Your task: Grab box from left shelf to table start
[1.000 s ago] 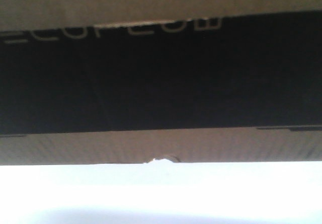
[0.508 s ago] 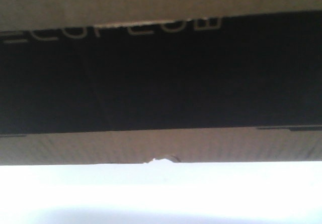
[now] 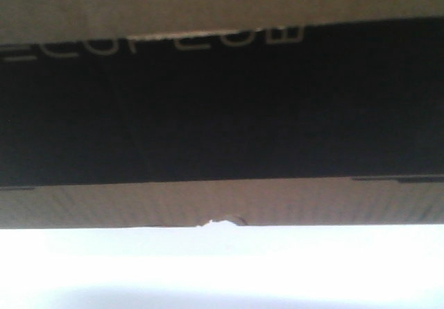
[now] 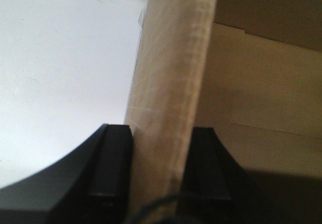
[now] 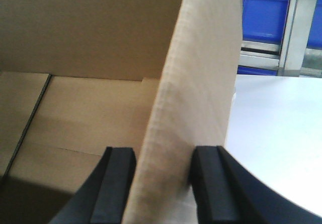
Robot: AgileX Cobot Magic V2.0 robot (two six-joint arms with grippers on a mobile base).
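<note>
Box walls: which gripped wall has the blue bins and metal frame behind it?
The box wall clamped by the right gripper; blue bins and metal frame stand beyond it. The left gripper's wall borders white table.

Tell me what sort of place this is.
Likely a storeroom or warehouse work area: blue plastic bins on metal racking, a large corrugated cardboard box, and a plain white table.
</note>
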